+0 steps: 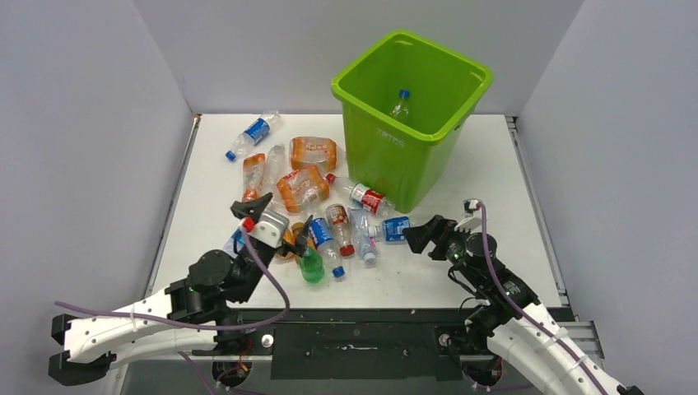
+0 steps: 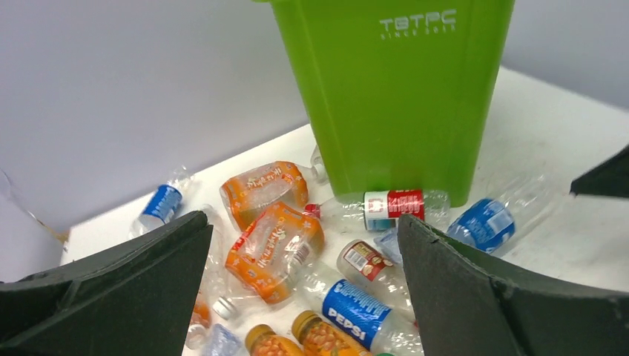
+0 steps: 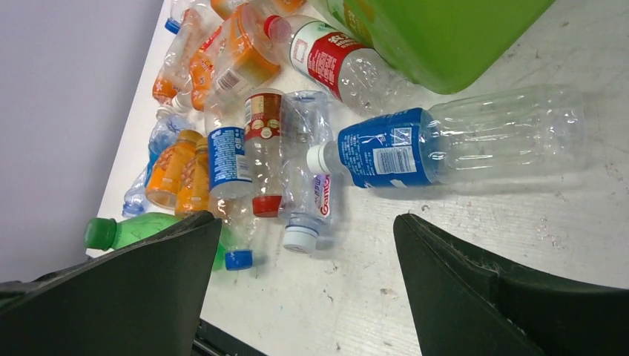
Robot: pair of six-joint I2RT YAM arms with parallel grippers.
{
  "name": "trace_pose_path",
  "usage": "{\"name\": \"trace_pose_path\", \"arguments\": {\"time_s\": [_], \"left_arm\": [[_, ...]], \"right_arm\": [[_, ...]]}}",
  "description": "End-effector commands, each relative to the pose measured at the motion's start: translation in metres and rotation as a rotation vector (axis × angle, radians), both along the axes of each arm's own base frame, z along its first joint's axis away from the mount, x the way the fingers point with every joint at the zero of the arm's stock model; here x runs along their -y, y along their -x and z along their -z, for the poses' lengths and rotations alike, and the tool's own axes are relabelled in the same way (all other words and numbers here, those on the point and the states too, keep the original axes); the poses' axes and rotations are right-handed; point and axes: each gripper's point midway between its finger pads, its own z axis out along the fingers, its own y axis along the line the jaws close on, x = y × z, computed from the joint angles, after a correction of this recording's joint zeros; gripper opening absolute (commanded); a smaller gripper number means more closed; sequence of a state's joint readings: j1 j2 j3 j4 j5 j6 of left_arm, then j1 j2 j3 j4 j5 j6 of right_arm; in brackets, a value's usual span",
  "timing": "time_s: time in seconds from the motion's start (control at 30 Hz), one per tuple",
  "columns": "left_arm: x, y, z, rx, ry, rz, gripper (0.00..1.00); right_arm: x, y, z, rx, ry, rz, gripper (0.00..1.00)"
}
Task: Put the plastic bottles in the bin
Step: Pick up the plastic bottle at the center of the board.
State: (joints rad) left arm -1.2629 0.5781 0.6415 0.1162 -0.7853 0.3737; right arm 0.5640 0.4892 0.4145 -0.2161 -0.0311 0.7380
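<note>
Most of the crushed clear bottles (image 1: 313,206) lie in a loose heap on the left half of the white table (image 1: 494,181): thin crinkled plastic, with blue, red or orange labels and coloured caps. One blue-label bottle (image 1: 253,133) lies apart near the far left corner, close to the grey wall (image 1: 82,164). The left gripper (image 1: 278,220) reaches in from the near left edge, raised over the heap's near side, its black wedge fingers spread wide with nothing between them. Just right of it lies a small green bottle (image 1: 311,265), smooth and tinted. A red-label bottle (image 1: 362,196) rests against the foot of the bin (image 1: 395,156), a glossy lime-green tub with a thick rolled rim and tapering walls that stands at the far centre; a blue-capped bottle (image 1: 401,104) lies inside. The right gripper (image 1: 418,232) comes in low from the near right, jaws wide and holding nothing, facing a blue-wrapped bottle (image 1: 395,228) just beside it. Bare tabletop stretches right of the bin to the railed edge
</note>
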Motion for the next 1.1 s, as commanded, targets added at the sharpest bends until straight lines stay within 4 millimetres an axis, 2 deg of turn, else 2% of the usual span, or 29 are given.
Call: {"name": "trace_pose_path", "arguments": {"time_s": [0.0, 0.1, 0.2, 0.4, 0.6, 0.83, 0.97, 1.07], "left_arm": [[-0.017, 0.004, 0.015, -0.178, 0.125, -0.054, 0.96], [-0.019, 0.005, 0.023, -0.206, 0.154, -0.05, 0.96], [-0.016, 0.005, 0.024, -0.205, 0.176, -0.028, 0.96], [-0.007, 0.004, 0.032, -0.214, 0.149, -0.006, 0.96], [0.001, 0.005, 0.036, -0.225, 0.122, 0.024, 0.96], [0.001, 0.006, 0.036, -0.22, 0.124, 0.03, 0.96], [0.002, 0.006, 0.038, -0.22, 0.111, 0.033, 0.96], [0.005, 0.006, 0.04, -0.224, 0.099, 0.039, 0.96]], "right_arm": [[0.008, -0.006, 0.0, -0.015, -0.031, 0.077, 0.9], [0.023, -0.01, 0.026, -0.108, 0.011, 0.184, 0.9], [0.033, -0.012, 0.038, -0.152, -0.02, 0.278, 0.9], [0.041, -0.019, 0.049, -0.163, -0.161, 0.403, 0.9], [0.06, -0.031, 0.058, -0.171, -0.217, 0.573, 0.9], [0.087, -0.046, 0.074, -0.187, -0.275, 0.738, 0.9], [0.089, -0.055, 0.087, -0.237, -0.303, 0.746, 0.9], [0.084, -0.065, 0.088, -0.245, -0.318, 0.739, 0.9]]}}
